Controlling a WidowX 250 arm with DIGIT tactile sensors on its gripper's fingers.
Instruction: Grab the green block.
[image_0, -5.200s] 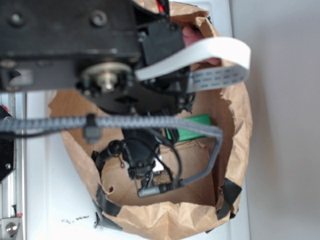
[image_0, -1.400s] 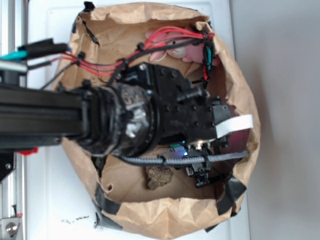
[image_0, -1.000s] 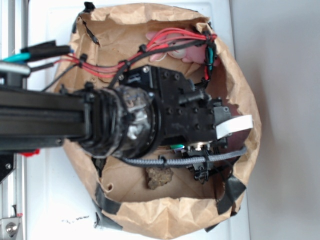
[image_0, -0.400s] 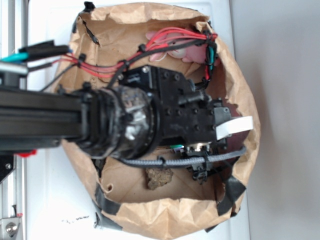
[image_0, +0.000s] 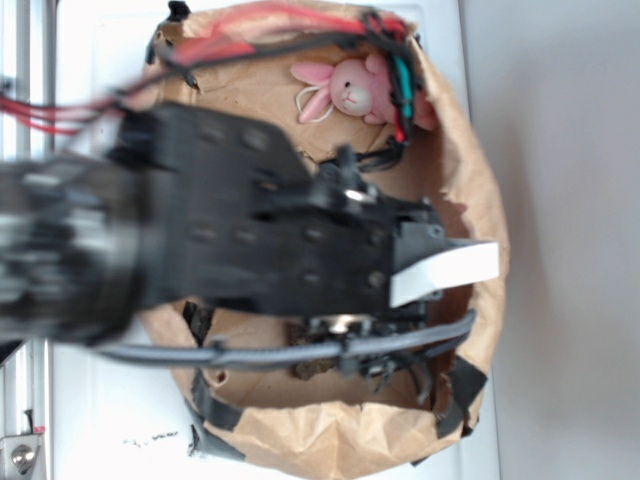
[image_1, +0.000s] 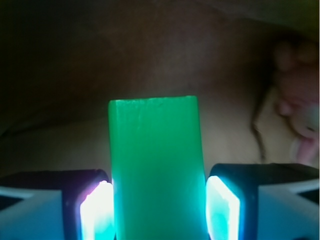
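Because the green block (image_1: 156, 165) stands lengthwise between its pads (image_1: 97, 210), the end effector (image_1: 157, 212) grips it on both narrow sides (inside the paper bag (image_0: 470, 170)), apparently securely.

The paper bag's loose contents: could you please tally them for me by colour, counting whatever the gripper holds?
Green: 1, the green block, clamped between the fingers of the gripper
Pink: 1, the plush bunny
Brown: 1, the rock, mostly hidden under the arm
Total: 3 things in the paper bag
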